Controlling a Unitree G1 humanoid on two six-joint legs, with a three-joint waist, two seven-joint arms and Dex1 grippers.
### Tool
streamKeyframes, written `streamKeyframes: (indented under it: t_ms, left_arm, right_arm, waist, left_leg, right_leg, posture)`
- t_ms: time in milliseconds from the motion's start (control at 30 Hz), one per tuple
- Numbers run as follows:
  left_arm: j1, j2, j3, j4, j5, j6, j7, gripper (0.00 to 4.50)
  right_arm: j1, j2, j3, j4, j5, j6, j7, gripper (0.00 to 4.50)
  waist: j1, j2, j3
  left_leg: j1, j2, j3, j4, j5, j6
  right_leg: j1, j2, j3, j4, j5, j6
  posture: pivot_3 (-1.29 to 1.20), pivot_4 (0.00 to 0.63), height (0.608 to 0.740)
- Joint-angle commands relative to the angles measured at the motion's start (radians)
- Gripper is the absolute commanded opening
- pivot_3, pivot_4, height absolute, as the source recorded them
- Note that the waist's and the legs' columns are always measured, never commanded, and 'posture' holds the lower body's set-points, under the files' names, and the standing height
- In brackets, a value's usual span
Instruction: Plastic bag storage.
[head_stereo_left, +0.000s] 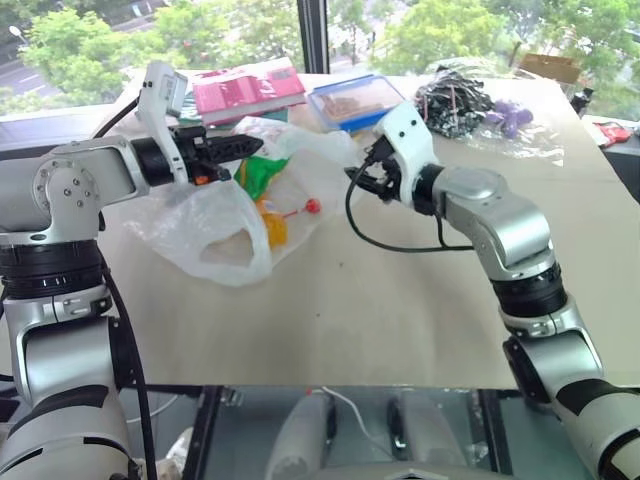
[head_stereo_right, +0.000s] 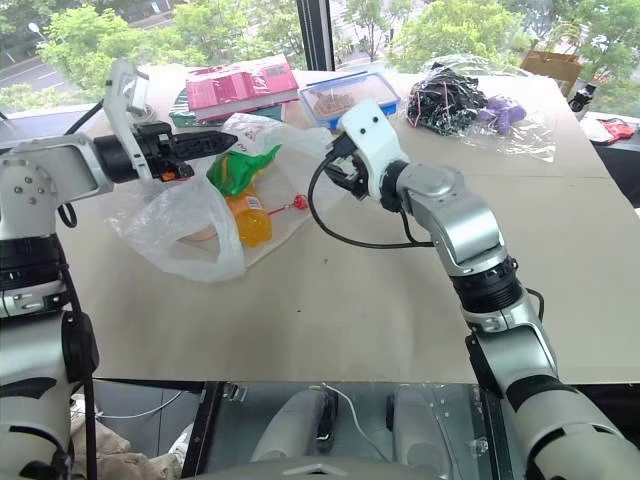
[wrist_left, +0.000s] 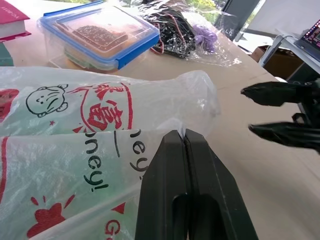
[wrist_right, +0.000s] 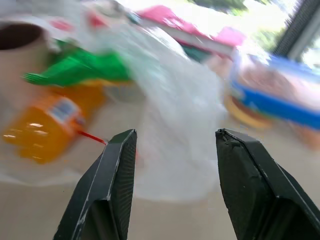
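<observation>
- On the pale table (head_stereo_left: 330, 320), toward the robot's left, lies the plastic bag (head_stereo_left: 215, 225): thin, translucent white, printed in red, crumpled and spread open; through its film show a green snack packet (head_stereo_right: 238, 168), an orange bottle (head_stereo_right: 248, 222) and a red-tipped stick (head_stereo_left: 300, 211)
- The left gripper (head_stereo_left: 245, 147) is raised over the bag's upper edge, pointing toward the robot's right; its two black fingers (wrist_left: 187, 185) are pressed flat together, and the bag's film bunches right at their tips in the left wrist view, so they appear to pinch the bag's edge, though the film between them cannot be made out
- The right gripper (wrist_right: 175, 145) hangs just beside the bag's right-hand edge, aimed at it; its fingers (wrist_right: 112, 175) stand apart with nothing between them; the bag lies beyond the tips, not touched
- The two grippers face each other across the bag's top corner, near but apart
- Behind the bag, near the window: a pink book (head_stereo_left: 245, 88), a blue-lidded clear food box (head_stereo_left: 355, 100) and a heap of dark cables in clear wrapping (head_stereo_left: 455, 100) with a purple toy (head_stereo_left: 510, 118) beside it
</observation>
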Motion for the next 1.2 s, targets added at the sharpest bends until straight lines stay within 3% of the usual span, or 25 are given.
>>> streamKeyframes:
  t_ms: [33, 200, 300, 367, 400, 433, 600, 633, 700, 800, 933, 1100, 1200]
  left_arm:
    - [-0.034, 0.006, 0.014, -0.015, 0.000, -0.017, -0.004, 0.00]
    - [-0.032, 0.010, 0.021, -0.041, -0.009, 0.004, -0.001, 0.00]
    - [-0.023, 0.018, 0.017, -0.064, -0.007, 0.011, -0.002, 0.00]
    - [-0.002, 0.031, 0.004, -0.094, 0.027, -0.049, -0.009, 0.00]
    - [0.010, 0.035, 0.017, -0.111, 0.025, -0.072, -0.018, 0.25]
    - [0.021, 0.040, 0.030, -0.129, 0.017, -0.083, -0.030, 0.52]
    - [0.037, 0.069, 0.054, -0.150, 0.015, 0.012, 0.045, 2.50]
    - [0.050, 0.075, 0.093, -0.152, -0.041, 0.052, 0.014, 2.84]
    - [0.113, 0.128, 0.139, -0.192, -0.121, 0.094, -0.085, 2.84]
    - [0.289, 0.308, 0.242, -0.289, -0.275, 0.265, -0.264, 2.84]
    - [0.485, 0.410, 0.355, -0.369, -0.384, 0.366, -0.366, 2.84]
    - [0.666, 0.371, 0.431, -0.487, -0.423, 0.381, -0.321, 2.84]
    - [0.670, 0.224, 0.386, -0.604, -0.419, 0.352, -0.143, 2.84]
  right_arm:
    - [-0.057, 0.038, -0.005, 0.143, -0.034, -0.084, -0.021, 2.53]
    - [-0.153, 0.130, -0.093, 0.362, 0.031, -0.159, 0.028, 2.53]
    - [-0.194, 0.139, -0.117, 0.451, 0.024, -0.198, 0.025, 1.67]
    - [-0.207, 0.138, -0.129, 0.482, 0.022, -0.217, 0.030, 0.72]
    - [-0.211, 0.138, -0.137, 0.486, 0.027, -0.219, 0.035, 0.15]
    - [-0.213, 0.136, -0.142, 0.487, 0.030, -0.220, 0.040, 0.00]
    - [-0.205, 0.129, -0.147, 0.484, 0.025, -0.225, 0.059, 0.00]
    - [-0.204, 0.128, -0.150, 0.485, 0.024, -0.226, 0.059, 0.00]
    - [-0.204, 0.125, -0.153, 0.487, 0.024, -0.228, 0.061, 0.00]
    - [-0.203, 0.121, -0.155, 0.477, 0.026, -0.225, 0.065, 0.00]
    - [-0.202, 0.116, -0.162, 0.482, 0.028, -0.230, 0.065, 0.00]
    - [-0.201, 0.113, -0.177, 0.485, 0.033, -0.223, 0.068, 0.00]
    - [-0.201, 0.111, -0.179, 0.476, 0.033, -0.213, 0.071, 0.00]
  waist:
    - [-0.001, 0.000, 0.000]
    - [-0.001, 0.000, 0.000]
    - [0.000, 0.000, 0.000]
    - [0.000, 0.000, 0.000]
    - [0.001, 0.000, 0.000]
    - [0.001, 0.000, 0.000]
    - [-0.001, 0.000, 0.000]
    - [-0.002, 0.000, 0.000]
    - [-0.014, 0.000, 0.000]
    - [-0.034, 0.000, 0.000]
    - [-0.027, 0.001, 0.001]
    - [-0.014, 0.002, 0.002]
    - [-0.007, 0.003, 0.002]
  left_leg:
    - [0.000, 0.000, 0.000, 0.000, 0.000, 0.000]
    - [-0.001, 0.000, 0.001, 0.000, 0.000, 0.000]
    - [-0.001, -0.001, 0.001, 0.000, 0.000, 0.000]
    - [-0.001, -0.001, 0.001, 0.000, 0.000, 0.000]
    - [-0.001, -0.001, 0.001, 0.000, 0.000, 0.000]
    - [-0.001, -0.001, 0.000, 0.000, 0.000, 0.000]
    - [-0.001, -0.001, 0.001, 0.000, 0.000, 0.000]
    - [-0.001, -0.001, 0.001, 0.000, 0.000, 0.000]
    - [-0.001, 0.000, 0.001, 0.000, 0.000, 0.000]
    - [-0.002, 0.000, 0.002, -0.001, 0.000, 0.000]
    - [-0.001, 0.000, 0.000, -0.003, 0.000, 0.000]
    - [0.001, 0.000, -0.001, -0.003, 0.000, 0.000]
    - [0.001, 0.000, -0.003, -0.003, 0.000, 0.000]
  right_leg:
    - [0.000, 0.000, 0.000, 0.000, 0.000, 0.000]
    - [-0.001, 0.002, 0.001, 0.000, 0.000, 0.000]
    - [-0.002, 0.002, 0.001, 0.000, 0.000, 0.000]
    - [-0.002, 0.002, 0.001, 0.000, 0.000, 0.000]
    - [-0.002, 0.002, 0.001, 0.000, 0.000, 0.000]
    - [-0.002, 0.001, 0.001, 0.000, 0.000, 0.000]
    - [-0.002, -0.001, 0.001, 0.000, 0.000, 0.000]
    - [-0.002, 0.000, 0.001, 0.000, 0.000, 0.000]
    - [-0.003, 0.002, 0.001, 0.000, 0.000, 0.000]
    - [-0.004, 0.001, 0.002, 0.000, 0.000, 0.000]
    - [-0.003, 0.000, 0.003, -0.002, 0.000, 0.000]
    - [-0.003, -0.002, 0.003, -0.001, 0.000, -0.001]
    - [-0.002, -0.002, 0.003, -0.001, 0.001, -0.003]
  posture:
    - [0.00, 0.150, 0.732]
    - [0.00, 0.150, 0.732]
    - [0.00, 0.150, 0.732]
    - [0.00, 0.150, 0.732]
    - [0.00, 0.150, 0.732]
    - [0.00, 0.150, 0.732]
    - [0.00, 0.150, 0.732]
    - [0.00, 0.150, 0.732]
    - [0.00, 0.150, 0.732]
    - [0.00, 0.150, 0.732]
    - [0.00, 0.150, 0.732]
    - [0.00, 0.150, 0.732]
    - [0.00, 0.150, 0.732]
